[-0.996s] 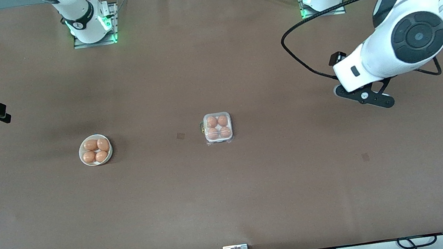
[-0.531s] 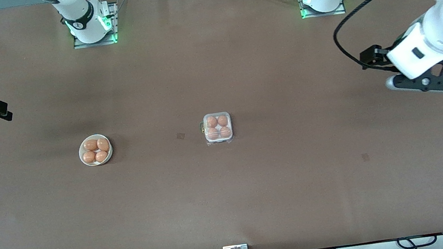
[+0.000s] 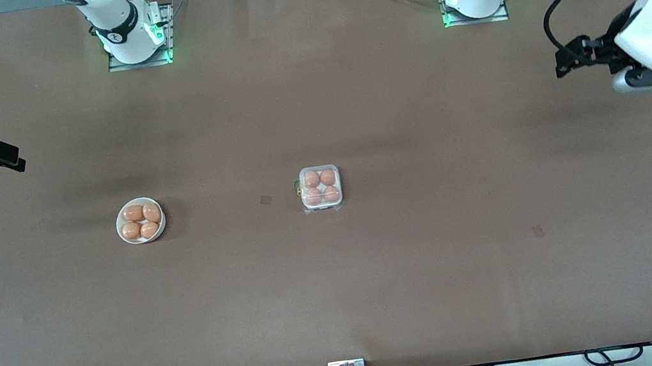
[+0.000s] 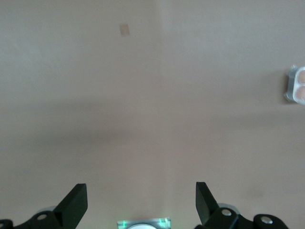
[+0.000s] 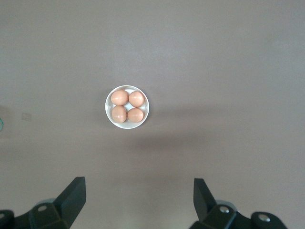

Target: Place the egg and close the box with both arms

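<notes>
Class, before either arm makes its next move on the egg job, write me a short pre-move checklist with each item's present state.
1. Box holds four eggs: ok.
2. Box lid down over the eggs: cannot tell for sure; it looks shut in the front view.
3. Left gripper open and holding nothing: ok; it is over bare table toward the left arm's end.
4. Right gripper open and holding nothing: ok; it is over bare table toward the right arm's end.
5. Bowl upright with four eggs in it: ok.
6. Nothing between box and bowl: ok.
</notes>
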